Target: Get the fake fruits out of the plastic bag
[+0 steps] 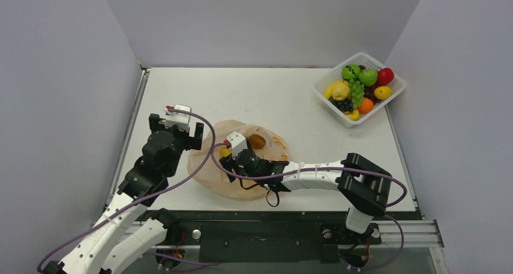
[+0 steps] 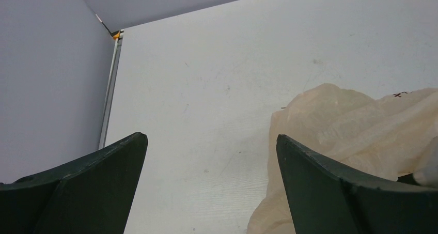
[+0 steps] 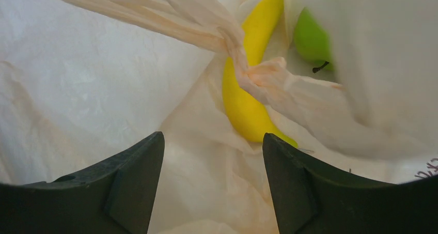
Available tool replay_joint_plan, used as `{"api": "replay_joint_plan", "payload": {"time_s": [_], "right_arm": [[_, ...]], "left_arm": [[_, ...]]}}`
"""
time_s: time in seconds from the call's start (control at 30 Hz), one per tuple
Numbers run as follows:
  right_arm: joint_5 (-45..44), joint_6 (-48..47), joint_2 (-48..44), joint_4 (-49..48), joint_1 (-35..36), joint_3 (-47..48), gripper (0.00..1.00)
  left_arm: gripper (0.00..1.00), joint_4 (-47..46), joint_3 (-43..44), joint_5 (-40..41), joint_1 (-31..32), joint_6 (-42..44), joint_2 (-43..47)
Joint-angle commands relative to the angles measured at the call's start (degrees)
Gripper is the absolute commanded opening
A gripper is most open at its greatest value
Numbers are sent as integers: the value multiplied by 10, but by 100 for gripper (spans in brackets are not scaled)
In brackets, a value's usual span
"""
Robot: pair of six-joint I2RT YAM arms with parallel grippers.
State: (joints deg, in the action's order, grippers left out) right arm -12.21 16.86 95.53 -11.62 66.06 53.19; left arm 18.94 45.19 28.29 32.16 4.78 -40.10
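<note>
The peach plastic bag (image 1: 213, 172) lies crumpled on the table's near middle. Through its top film a brownish fruit (image 1: 257, 142) shows. My right gripper (image 1: 227, 159) reaches from the right onto the bag. In its wrist view the fingers stand apart (image 3: 213, 137) over loose bag film (image 3: 93, 89), with nothing pinched. Just beyond the right fingertip lies a yellow banana (image 3: 245, 99), a knotted strip of bag crossing it, and a green fruit (image 3: 311, 40) sits behind it. My left gripper (image 1: 176, 129) hovers open at the bag's left edge (image 2: 361, 125), bare table between its fingers (image 2: 210, 137).
A white lattice basket (image 1: 394, 93) heaped with colourful fruits stands at the table's far right corner. Grey walls close in the left, back and right sides. The table's metal left edge (image 2: 111, 89) runs close to the left arm.
</note>
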Motion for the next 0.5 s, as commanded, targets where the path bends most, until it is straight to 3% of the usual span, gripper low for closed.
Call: {"api": "replay_joint_plan", "payload": {"time_s": [0.0,0.47], "right_arm": [[-28,-20,48,-13,-4,44,65],[-93,-63,152,-2,-9,124,68]], "left_arm": [[96,-47,-6,25,0,6,23],[96,-55,-9,15,-1,9,19]]}}
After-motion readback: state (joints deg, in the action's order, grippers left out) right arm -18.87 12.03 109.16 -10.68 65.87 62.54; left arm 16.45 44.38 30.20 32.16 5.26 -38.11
